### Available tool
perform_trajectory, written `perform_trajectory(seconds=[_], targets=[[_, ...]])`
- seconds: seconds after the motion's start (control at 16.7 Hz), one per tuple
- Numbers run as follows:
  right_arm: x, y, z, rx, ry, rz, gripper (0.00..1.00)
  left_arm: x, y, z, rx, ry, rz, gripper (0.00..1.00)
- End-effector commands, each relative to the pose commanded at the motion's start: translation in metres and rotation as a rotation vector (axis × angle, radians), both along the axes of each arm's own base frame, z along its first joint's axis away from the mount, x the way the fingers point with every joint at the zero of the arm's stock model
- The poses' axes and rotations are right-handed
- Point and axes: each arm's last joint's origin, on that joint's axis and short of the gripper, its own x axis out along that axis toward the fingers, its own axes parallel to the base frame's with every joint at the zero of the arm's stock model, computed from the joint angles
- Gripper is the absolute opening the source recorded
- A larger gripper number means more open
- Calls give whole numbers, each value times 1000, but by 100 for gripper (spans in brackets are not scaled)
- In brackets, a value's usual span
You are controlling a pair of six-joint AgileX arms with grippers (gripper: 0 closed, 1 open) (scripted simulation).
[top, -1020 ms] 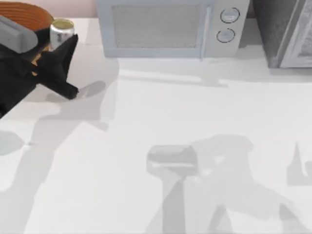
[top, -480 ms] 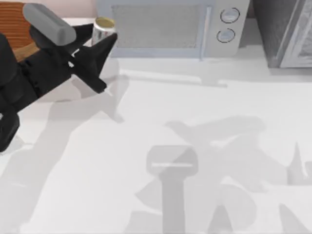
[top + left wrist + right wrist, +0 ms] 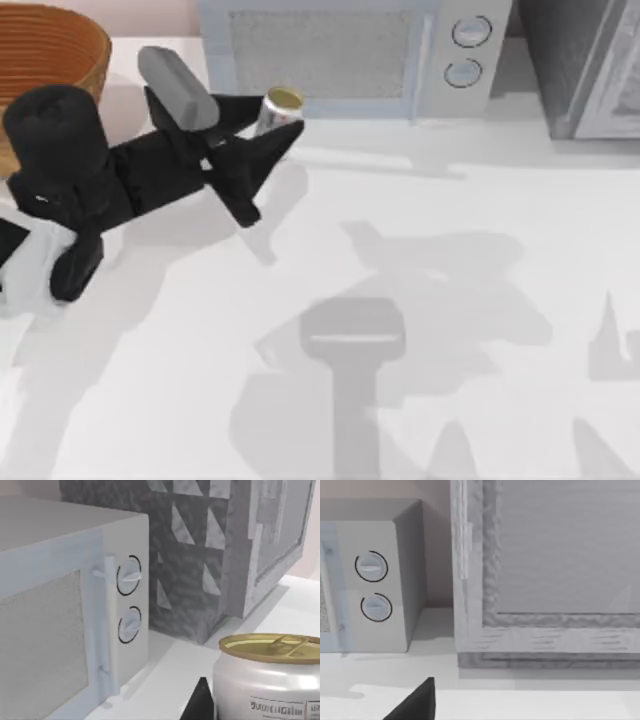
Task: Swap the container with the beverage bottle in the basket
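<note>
Bottle carried clear of the basket, out over the worktop.

The left hand is closed around the beverage bottle, holding it upright at the far left-centre of the worktop, just in front of the microwave. The basket sits well apart in the far left corner. Held upright, I'd guess, so it can be set down standing. The right hand shows one dark finger; open or closed, I cannot tell.
</note>
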Motion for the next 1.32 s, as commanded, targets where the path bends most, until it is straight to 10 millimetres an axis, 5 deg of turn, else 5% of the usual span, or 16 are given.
perform_trajectory(seconds=[0.96,1.32], targets=[[0,0,0,0,0,0,100,33,-53,-115,-9,5,-469,0],[0,0,0,0,0,0,100,39,-61,-133,-13,-20,-556,0]])
